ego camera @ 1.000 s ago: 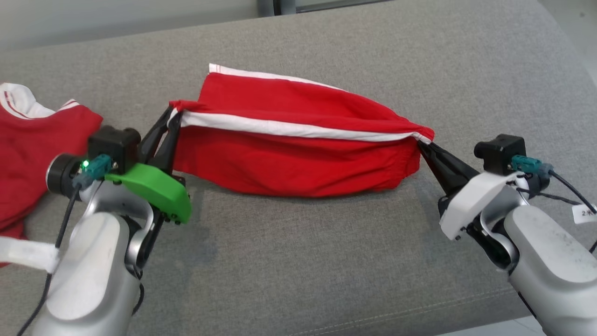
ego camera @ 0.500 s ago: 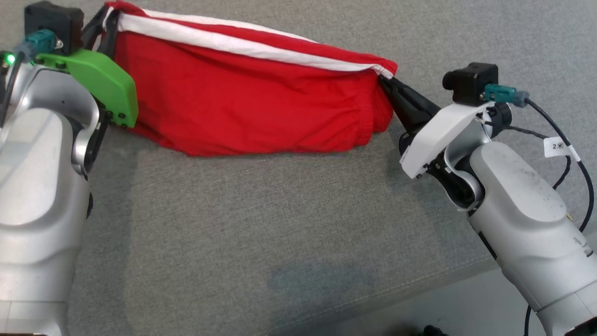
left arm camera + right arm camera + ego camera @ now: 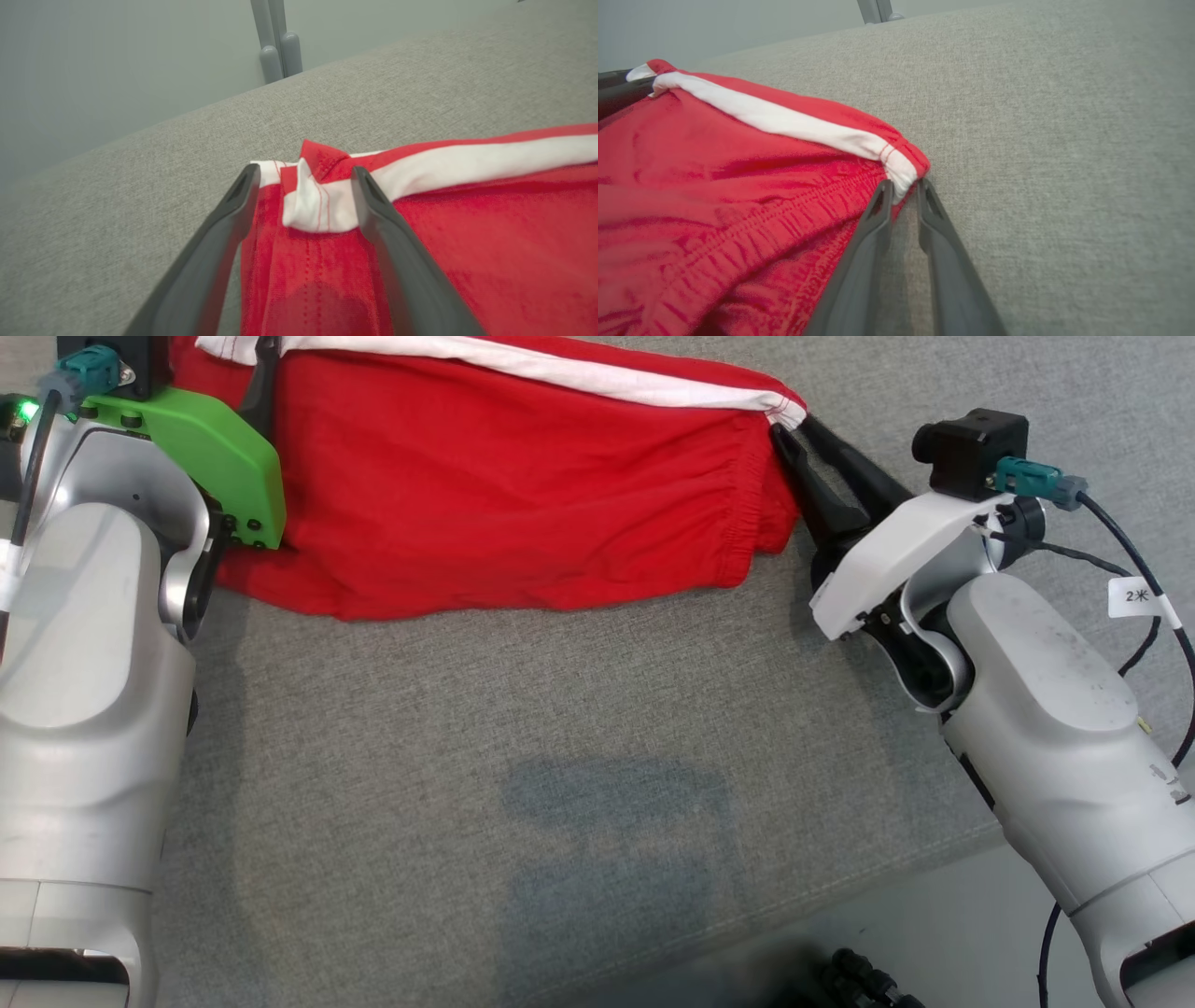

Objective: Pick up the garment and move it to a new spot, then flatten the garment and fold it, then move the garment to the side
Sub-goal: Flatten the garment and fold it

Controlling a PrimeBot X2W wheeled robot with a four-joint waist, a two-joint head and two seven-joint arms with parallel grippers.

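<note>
The garment (image 3: 504, 495) is a red piece with a white stripe, lying stretched across the grey cushion (image 3: 560, 756) between my arms. My left gripper (image 3: 304, 173) stands open over the garment's (image 3: 467, 233) left end. The folded white-and-red corner lies loose between its fingers (image 3: 224, 233). The green wrist cover (image 3: 201, 448) of that arm lies over the cloth's left edge. My right gripper (image 3: 906, 185) is at the garment's (image 3: 714, 186) right corner, with its jaws parted a little. The white hem corner sits right at its fingertips. My right gripper (image 3: 801, 431) shows as a narrow V.
The cushion's front edge (image 3: 840, 915) runs along the lower right, with pale floor (image 3: 934, 952) beyond it. A dark object (image 3: 859, 980) lies on the floor. A tagged cable (image 3: 1134, 597) hangs from the right wrist. Grey posts (image 3: 278, 51) stand behind the cushion.
The head camera has tilted down and shifted. My left jaws have opened wide and let go of the garment's corner. The right jaws have parted slightly.
</note>
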